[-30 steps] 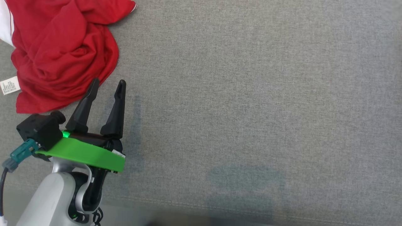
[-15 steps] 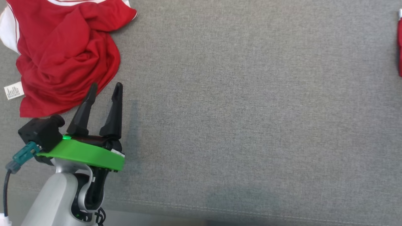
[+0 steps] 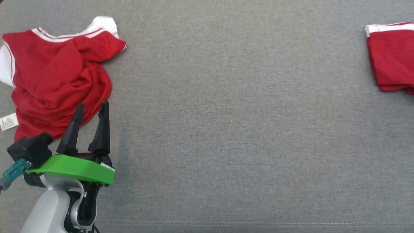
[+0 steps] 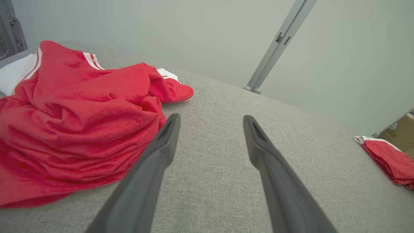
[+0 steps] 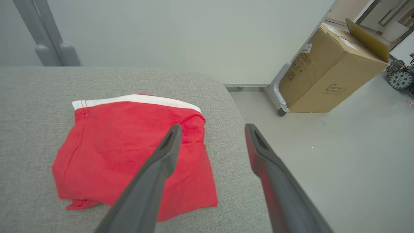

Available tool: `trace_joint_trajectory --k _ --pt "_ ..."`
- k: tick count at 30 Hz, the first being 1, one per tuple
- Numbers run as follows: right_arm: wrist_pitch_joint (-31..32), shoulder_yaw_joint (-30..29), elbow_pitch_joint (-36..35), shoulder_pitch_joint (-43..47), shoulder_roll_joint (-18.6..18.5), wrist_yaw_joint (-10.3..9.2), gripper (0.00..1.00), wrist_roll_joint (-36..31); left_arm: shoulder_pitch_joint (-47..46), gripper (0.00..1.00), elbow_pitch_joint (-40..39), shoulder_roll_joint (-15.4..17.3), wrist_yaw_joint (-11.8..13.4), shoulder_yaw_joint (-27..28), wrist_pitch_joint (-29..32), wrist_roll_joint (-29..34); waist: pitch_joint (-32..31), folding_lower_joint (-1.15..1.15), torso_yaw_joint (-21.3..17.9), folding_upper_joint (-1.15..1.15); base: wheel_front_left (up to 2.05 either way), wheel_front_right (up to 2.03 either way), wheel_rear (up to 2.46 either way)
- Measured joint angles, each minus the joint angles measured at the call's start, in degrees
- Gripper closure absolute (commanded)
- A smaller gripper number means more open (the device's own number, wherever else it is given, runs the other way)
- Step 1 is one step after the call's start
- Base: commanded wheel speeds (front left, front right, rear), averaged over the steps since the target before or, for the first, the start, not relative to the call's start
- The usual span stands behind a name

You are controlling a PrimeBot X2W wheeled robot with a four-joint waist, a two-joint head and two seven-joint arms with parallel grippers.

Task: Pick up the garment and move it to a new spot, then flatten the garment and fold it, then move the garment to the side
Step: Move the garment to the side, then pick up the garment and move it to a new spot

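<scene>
A crumpled red garment (image 3: 58,81) with white trim lies at the left of the grey surface. My left gripper (image 3: 92,104) stands open at its near right edge, with nothing between the fingers. In the left wrist view the same crumpled garment (image 4: 74,129) lies left of the open left gripper (image 4: 212,117). A folded red garment (image 3: 391,55) with a white band rests at the far right. My right gripper (image 5: 213,126) hangs open above the right side of this folded garment (image 5: 123,152), holding nothing.
The grey fabric surface (image 3: 242,113) stretches between the two garments. A white label (image 3: 8,122) sticks out of the crumpled one. Past the surface's right edge there is floor with a cardboard box (image 5: 326,71). A grey post (image 4: 278,45) stands behind the surface.
The head camera has shifted, bringing the folded garment into view at the right. My left gripper stays open beside the crumpled garment.
</scene>
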Motion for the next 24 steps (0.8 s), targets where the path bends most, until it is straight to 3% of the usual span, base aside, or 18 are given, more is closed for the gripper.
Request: trace_joint_trajectory --k 4,14,24 --pt "-4.5 -1.0 -2.9 0.6 1.8 0.00 0.00 0.1 1.3 0.00 1.4 -0.1 0.0 -0.2 -0.5 0.1 -2.5 0.00 -1.0 0.00 0.00 0.00 0.00" --pt "-14.3 0.8 -9.6 9.1 11.1 0.00 0.00 0.2 5.2 0.00 4.8 2.5 0.4 0.0 -1.7 5.0 -8.7 0.00 -2.1 0.00 0.00 0.00 0.00" --pt "-19.2 5.2 -11.6 20.2 17.7 -0.04 0.00 -0.5 7.2 0.00 5.0 3.8 1.1 1.3 -2.3 7.1 -11.6 0.00 -1.7 0.00 0.00 0.00 0.00"
